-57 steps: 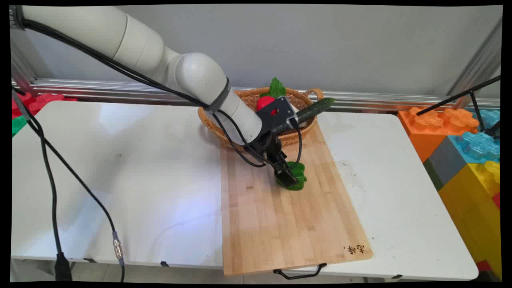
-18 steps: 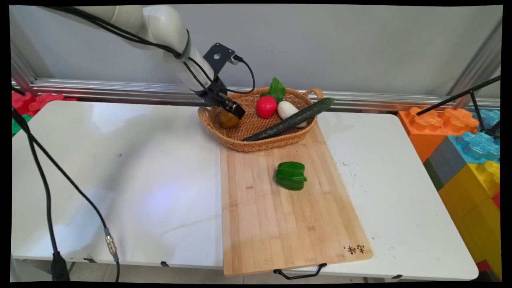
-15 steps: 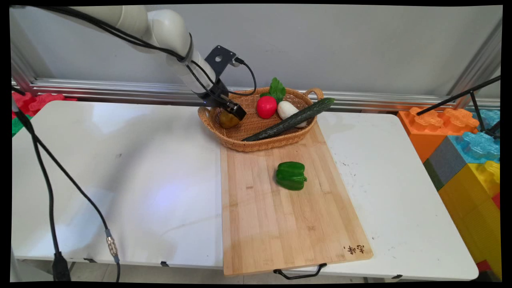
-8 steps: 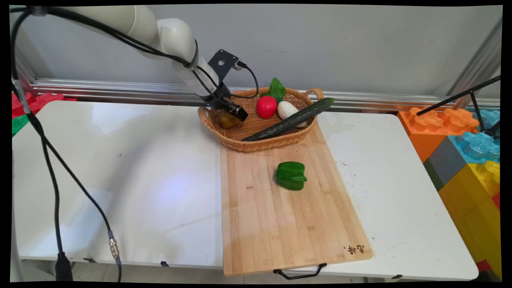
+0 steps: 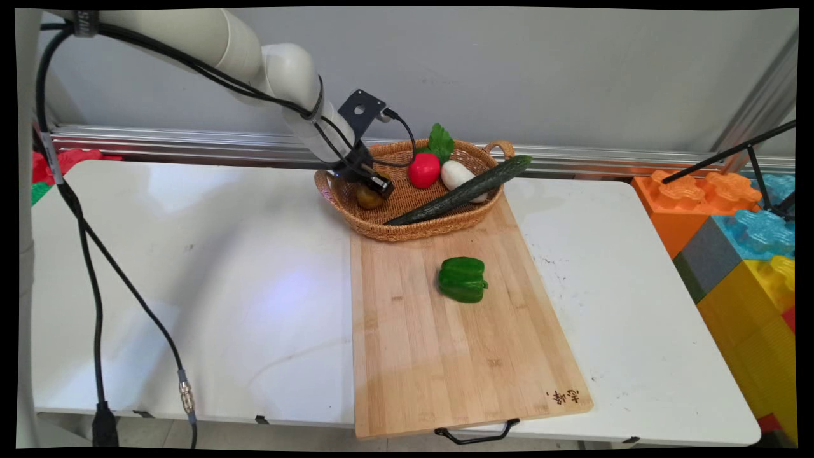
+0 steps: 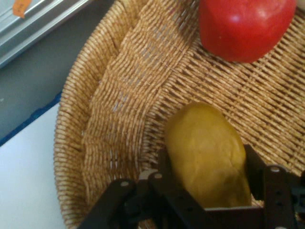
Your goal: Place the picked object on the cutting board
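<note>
Black gripper (image 5: 373, 186) (image 6: 209, 191) reaches down into the left part of the wicker basket (image 5: 356, 219) (image 6: 124, 95), its two fingers (image 6: 255, 167) straddling a yellowish-brown potato (image 5: 367, 197) (image 6: 207, 152). In the hand view a finger stands close against each side of the potato; whether they press it or only bracket it cannot be told. The potato lies on the woven floor of the basket, close to the basket's left wall.

Further right in the basket lies a red tomato (image 5: 423, 170) (image 6: 245, 26) with a green leaf (image 5: 440, 141) behind it, apart from the potato with bare weave between them. Just right of the tomato is a white vegetable (image 5: 456, 173), and a long dark cucumber (image 5: 461, 189) rests slantwise across the basket's front, its far end sticking out over the right rim. Nothing lies between the gripper and the potato; the basket's left wall rises just beside them.

In front of the basket a wooden cutting board (image 5: 445, 356) lies on the white table (image 5: 191, 267), its far edge touching the basket. A green bell pepper (image 5: 463, 279) sits on the board, well apart from the basket.

From the upper left the white arm (image 5: 280, 70) slants down and rightward to the basket, black cables (image 5: 95, 267) hanging from it, wrist tilted so the gripper points down and to the right.
</note>
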### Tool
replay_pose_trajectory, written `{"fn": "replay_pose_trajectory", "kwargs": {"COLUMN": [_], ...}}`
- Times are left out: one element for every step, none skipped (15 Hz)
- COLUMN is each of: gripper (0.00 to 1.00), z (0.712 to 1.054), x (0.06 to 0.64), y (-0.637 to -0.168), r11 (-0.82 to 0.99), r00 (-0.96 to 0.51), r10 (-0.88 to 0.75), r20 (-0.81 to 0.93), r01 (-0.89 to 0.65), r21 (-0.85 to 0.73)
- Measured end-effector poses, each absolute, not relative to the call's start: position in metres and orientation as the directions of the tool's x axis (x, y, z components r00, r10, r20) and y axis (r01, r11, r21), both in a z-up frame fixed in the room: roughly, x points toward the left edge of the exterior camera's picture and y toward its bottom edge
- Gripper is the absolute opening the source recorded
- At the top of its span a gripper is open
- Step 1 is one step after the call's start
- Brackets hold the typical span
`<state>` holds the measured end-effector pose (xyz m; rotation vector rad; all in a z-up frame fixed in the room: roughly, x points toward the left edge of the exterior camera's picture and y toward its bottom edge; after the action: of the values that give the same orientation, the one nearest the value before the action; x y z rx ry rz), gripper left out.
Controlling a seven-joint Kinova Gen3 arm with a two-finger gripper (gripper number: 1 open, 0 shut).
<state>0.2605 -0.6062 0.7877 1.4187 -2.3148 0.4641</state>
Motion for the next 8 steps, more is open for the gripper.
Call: {"fn": "replay_pose_trajectory", "kwargs": {"gripper": [0.0,0.0,0.0,0.0,0.0,0.0,0.0,0.0], "z": [0.787,0.787,0.787,0.79,0.793,0.799,0.806,0.816], "x": [0.26,0.258,0.257,0.255,0.253,0.25,0.247,0.244], "y": [-0.605,-0.603,-0.603,-0.602,-0.6,-0.599,-0.598,-0.596], "r11": [0.44,0.447,0.454,0.464,0.478,0.494,0.509,0.525], "r00": [-0.42,-0.425,-0.43,-0.437,-0.446,-0.456,-0.465,-0.473], "r10": [-0.769,-0.765,-0.761,-0.755,-0.745,-0.733,-0.721,-0.706], "r20": [0.483,0.484,0.485,0.489,0.495,0.504,0.513,0.526], "r01": [-0.895,-0.891,-0.888,-0.883,-0.876,-0.867,-0.859,-0.849], "r21": [-0.076,-0.075,-0.075,-0.074,-0.07,-0.067,-0.063,-0.059]}}
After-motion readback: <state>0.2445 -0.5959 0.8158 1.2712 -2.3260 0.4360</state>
